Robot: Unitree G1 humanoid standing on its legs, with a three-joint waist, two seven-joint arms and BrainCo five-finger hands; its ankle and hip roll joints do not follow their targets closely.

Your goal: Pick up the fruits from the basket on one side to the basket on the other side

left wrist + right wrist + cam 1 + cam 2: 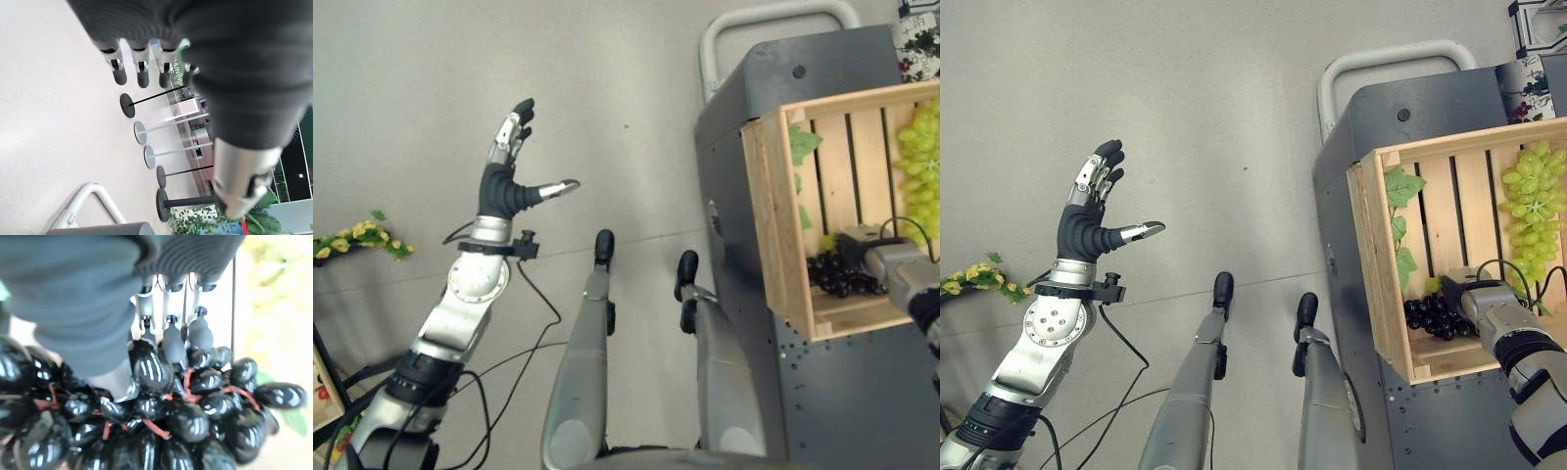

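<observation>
While the left hand hangs spread and empty over bare floor, the right hand reaches into the wooden crate near its front edge. Seen from the right wrist, fingers and thumb curl round black grapes; green grapes lie beside.

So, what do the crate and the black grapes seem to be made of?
The crate looks like pale unfinished wood: separate slats with visible grain and gaps between them. The black grapes under the right hand look artificial, perhaps plastic: very glossy, with hard highlights and thin reddish stems, though the look alone cannot settle it.
</observation>
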